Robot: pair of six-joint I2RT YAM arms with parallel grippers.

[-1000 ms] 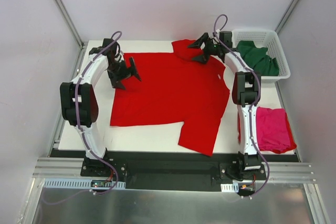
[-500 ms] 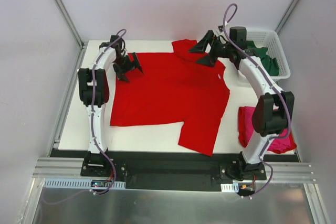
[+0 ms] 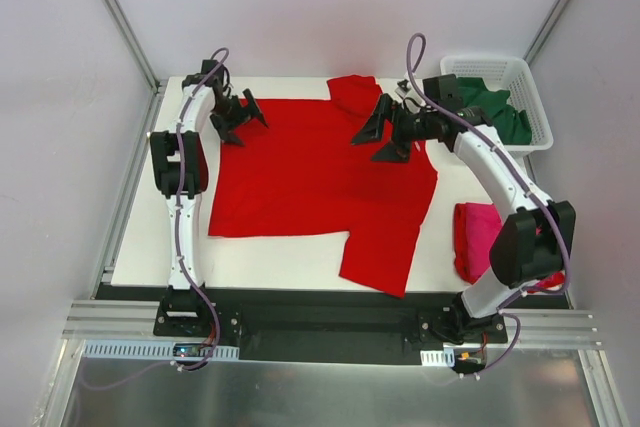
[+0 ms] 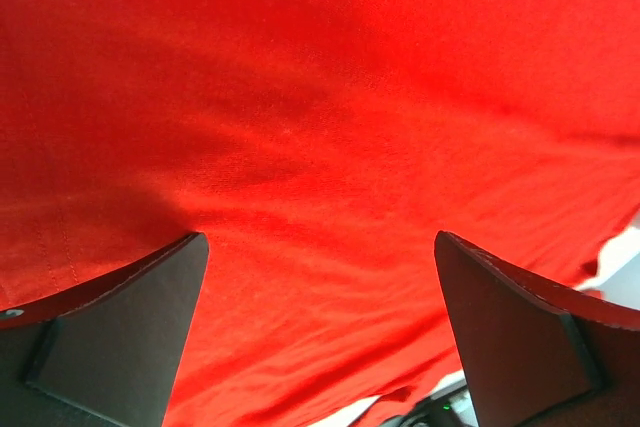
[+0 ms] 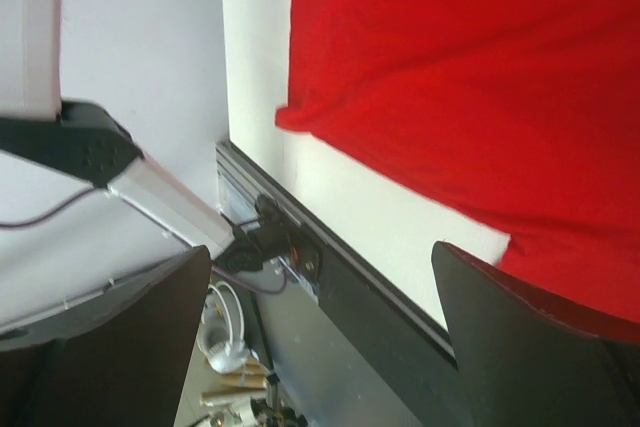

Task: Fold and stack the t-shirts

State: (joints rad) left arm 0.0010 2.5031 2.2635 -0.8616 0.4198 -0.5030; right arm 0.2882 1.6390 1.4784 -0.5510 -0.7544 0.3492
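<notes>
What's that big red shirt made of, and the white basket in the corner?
The red t-shirt looks like soft matte knit fabric, probably cotton: the left wrist view shows fine texture and gentle wrinkles. The basket looks like rigid white plastic, judging by its thin, even lattice walls.

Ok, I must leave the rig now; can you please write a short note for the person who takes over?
Left gripper: open, empty, above the far left corner of the bright red cotton t-shirt.
Right gripper: open, empty, above its far right part.
Red t-shirt: spread flat on the white table, not folded.
Magenta-pink t-shirt: compact bundle near the table's near right edge, apparently folded.
Dark green t-shirt: crumpled in the white plastic lattice basket, far right.
Left to do: fold red and green, stack all three.
</notes>
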